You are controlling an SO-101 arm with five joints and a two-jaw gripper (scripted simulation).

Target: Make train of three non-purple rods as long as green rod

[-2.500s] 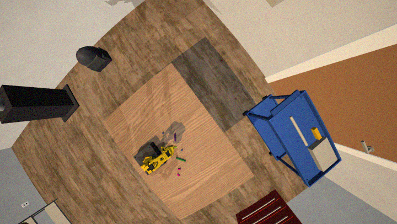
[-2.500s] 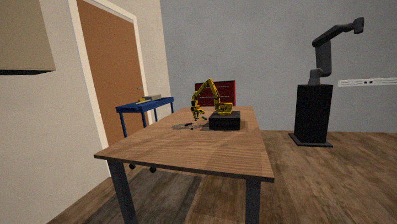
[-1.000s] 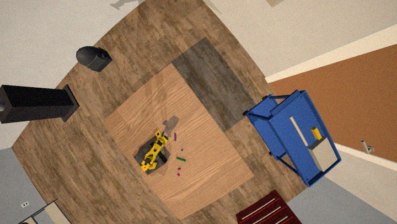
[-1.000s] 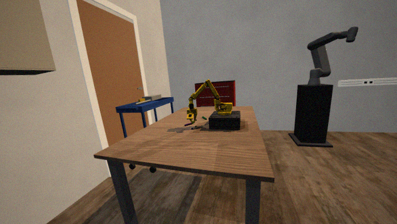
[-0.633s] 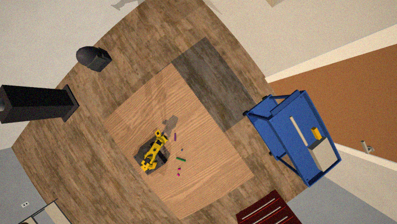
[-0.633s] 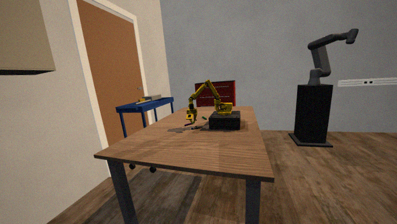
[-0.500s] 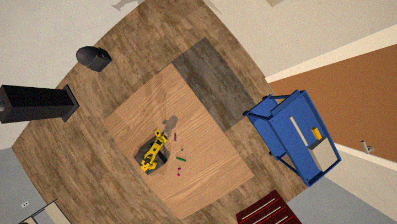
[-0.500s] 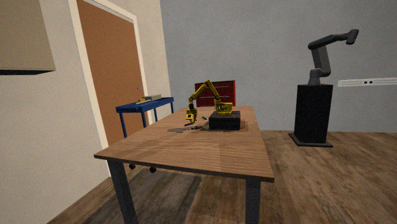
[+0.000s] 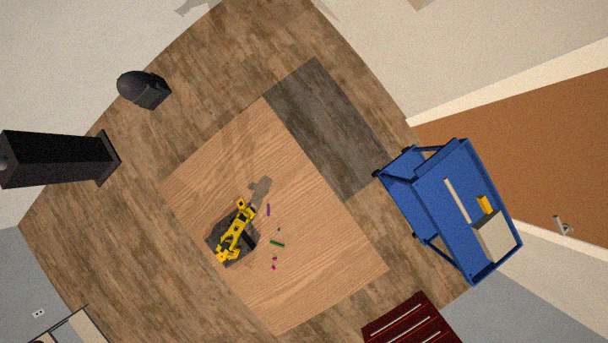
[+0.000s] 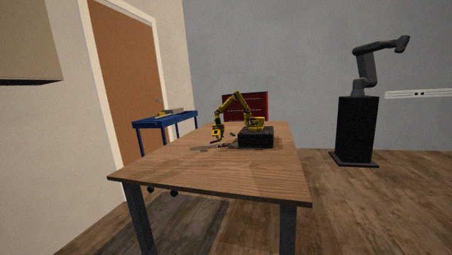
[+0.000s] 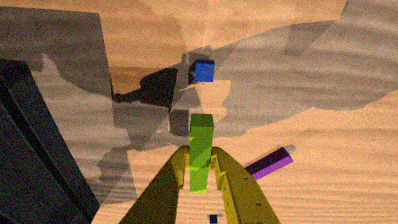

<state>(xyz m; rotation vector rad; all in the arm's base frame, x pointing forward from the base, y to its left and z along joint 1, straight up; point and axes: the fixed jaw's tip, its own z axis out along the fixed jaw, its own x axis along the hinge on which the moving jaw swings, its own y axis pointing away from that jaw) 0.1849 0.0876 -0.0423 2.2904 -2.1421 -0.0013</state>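
My gripper is shut on a lime rod and holds it above the table, its far end pointing away from me. A small blue rod lies on the table beyond the lime rod's tip. A purple rod lies to the right; it also shows in the overhead view. In the overhead view the green rod lies to the right of the arm's base, two magenta rods lie below it, and the blue rod sits above it. My gripper hangs over the table in the side view.
The arm's dark base block stands on the table and fills the left of the wrist view. A blue cart stands off the table. A dark pedestal with a grey arm stands on the floor.
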